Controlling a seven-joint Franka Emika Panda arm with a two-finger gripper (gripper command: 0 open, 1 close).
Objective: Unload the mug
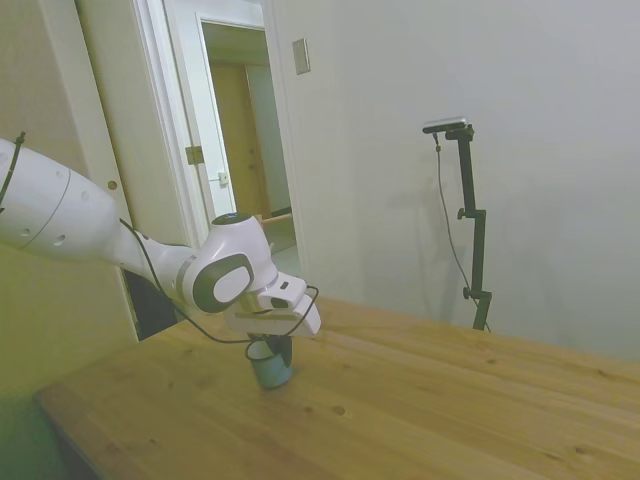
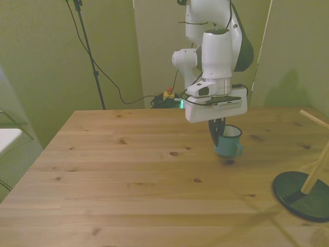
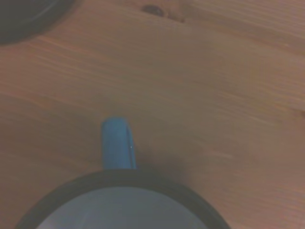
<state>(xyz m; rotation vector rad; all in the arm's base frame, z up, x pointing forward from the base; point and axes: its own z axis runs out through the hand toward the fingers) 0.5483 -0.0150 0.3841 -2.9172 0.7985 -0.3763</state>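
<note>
One mug (image 2: pixel 228 142), tilted just above counter (image 2: pixel 128 170), rim pinched by pincer (image 2: pixel 218 135), well apart from peg stand (image 2: pixel 303 193), seemingly for set-down.

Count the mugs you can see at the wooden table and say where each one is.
1. The mug hangs tilted just above the table, directly under the gripper, well apart from the peg stand at the front view's right edge.

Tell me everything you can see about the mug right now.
The mug is small and teal-blue with a pale inside, a thin dark rim and a small blue handle. It looks like enamel. It is held tilted just above the wooden table, apart from the peg stand. The hand reaches down at its rim.
</note>
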